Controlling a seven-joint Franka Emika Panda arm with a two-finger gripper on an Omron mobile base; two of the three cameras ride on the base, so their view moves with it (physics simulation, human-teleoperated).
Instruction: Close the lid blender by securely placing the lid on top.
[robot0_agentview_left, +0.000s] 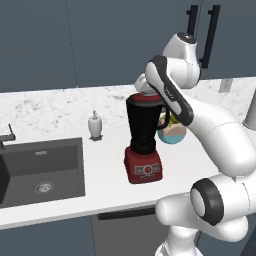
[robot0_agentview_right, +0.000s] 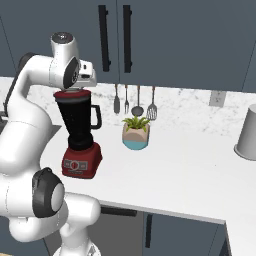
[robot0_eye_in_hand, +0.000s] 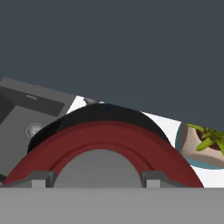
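Note:
The blender (robot0_agentview_left: 144, 127) stands on the white counter, a dark jar with a side handle on a red base (robot0_agentview_right: 81, 161). The red lid (robot0_agentview_left: 145, 98) (robot0_agentview_right: 71, 93) lies level at the jar's mouth, and the jar's black rim shows just beyond it in the hand view. My gripper (robot0_agentview_left: 145, 90) (robot0_agentview_right: 80, 84) (robot0_eye_in_hand: 97, 178) points down at a slant over it. Its two fingertips (robot0_eye_in_hand: 41, 178) press against either side of the lid's grey knob (robot0_eye_in_hand: 98, 164), so it is shut on the lid (robot0_eye_in_hand: 105, 135).
A teal plant pot (robot0_agentview_right: 136, 136) (robot0_agentview_left: 172, 132) (robot0_eye_in_hand: 201, 146) sits just right of the blender. A white soap dispenser (robot0_agentview_left: 95, 125) and the dark sink (robot0_agentview_left: 50, 155) lie to its left. Utensils (robot0_agentview_right: 137, 102) hang on the back wall. A grey canister (robot0_agentview_right: 248, 132) stands far right.

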